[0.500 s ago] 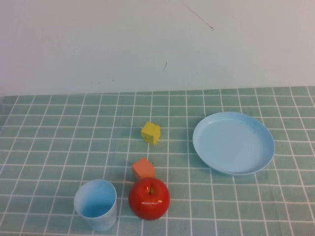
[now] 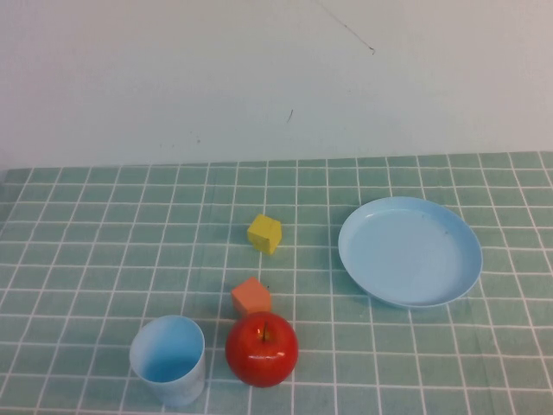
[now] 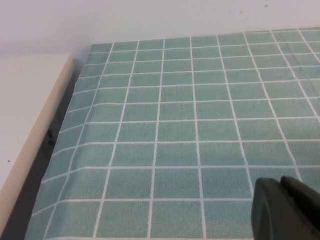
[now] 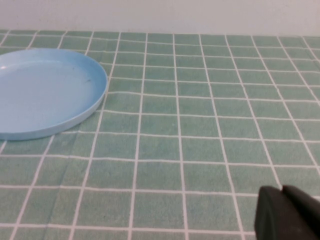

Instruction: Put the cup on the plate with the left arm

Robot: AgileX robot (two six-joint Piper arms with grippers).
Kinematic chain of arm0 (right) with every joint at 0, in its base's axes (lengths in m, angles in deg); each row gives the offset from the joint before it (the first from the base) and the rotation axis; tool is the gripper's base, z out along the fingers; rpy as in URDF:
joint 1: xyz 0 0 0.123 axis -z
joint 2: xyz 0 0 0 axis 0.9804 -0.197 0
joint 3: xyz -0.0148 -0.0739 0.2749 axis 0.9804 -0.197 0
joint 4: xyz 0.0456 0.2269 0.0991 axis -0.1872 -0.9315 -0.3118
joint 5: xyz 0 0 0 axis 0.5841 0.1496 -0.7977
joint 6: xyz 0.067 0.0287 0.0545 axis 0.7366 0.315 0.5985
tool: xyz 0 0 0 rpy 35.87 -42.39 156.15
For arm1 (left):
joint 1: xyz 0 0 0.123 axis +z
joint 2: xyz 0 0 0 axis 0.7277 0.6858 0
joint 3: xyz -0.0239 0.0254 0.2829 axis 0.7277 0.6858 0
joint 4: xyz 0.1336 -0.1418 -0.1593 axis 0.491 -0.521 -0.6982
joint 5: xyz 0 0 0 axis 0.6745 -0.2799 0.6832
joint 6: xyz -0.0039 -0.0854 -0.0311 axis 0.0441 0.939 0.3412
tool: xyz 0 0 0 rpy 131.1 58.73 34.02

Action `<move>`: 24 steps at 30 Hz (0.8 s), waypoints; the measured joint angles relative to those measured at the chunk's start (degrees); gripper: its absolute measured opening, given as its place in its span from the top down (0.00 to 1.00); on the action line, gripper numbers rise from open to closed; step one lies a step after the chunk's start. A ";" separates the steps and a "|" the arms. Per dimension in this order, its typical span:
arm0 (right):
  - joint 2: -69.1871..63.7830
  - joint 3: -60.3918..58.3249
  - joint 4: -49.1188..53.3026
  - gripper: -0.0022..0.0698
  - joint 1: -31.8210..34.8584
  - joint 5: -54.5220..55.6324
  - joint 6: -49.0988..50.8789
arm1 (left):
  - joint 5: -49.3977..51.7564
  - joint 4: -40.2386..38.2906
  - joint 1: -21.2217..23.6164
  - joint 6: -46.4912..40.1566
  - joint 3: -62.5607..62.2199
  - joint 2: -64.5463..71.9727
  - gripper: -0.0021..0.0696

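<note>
The light-blue cup (image 2: 168, 360) stands upright near the front left of the table, beside a red apple. The light-blue plate (image 2: 409, 250) lies empty at the right; it also shows in the right wrist view (image 4: 45, 92). Neither arm shows in the high view. My left gripper (image 3: 281, 186) is shut and empty over bare tiled cloth near the table's left edge; the cup is out of its view. My right gripper (image 4: 280, 194) is shut and empty, apart from the plate.
A red apple (image 2: 262, 348) stands right of the cup, an orange cube (image 2: 251, 296) just behind it, and a yellow cube (image 2: 264, 233) farther back. A white ledge (image 3: 25, 115) borders the table's left edge. A white wall stands behind.
</note>
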 joint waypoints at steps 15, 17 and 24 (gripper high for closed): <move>0.00 0.00 0.00 0.97 0.00 0.00 0.00 | -29.80 3.22 0.00 -0.13 0.42 0.00 0.97; 0.00 0.00 0.00 0.97 0.00 0.00 0.00 | -37.35 3.65 0.00 -0.13 0.42 0.00 0.97; 0.00 0.00 0.00 0.97 0.00 0.00 0.00 | -54.32 3.97 0.00 -0.13 0.42 0.00 0.97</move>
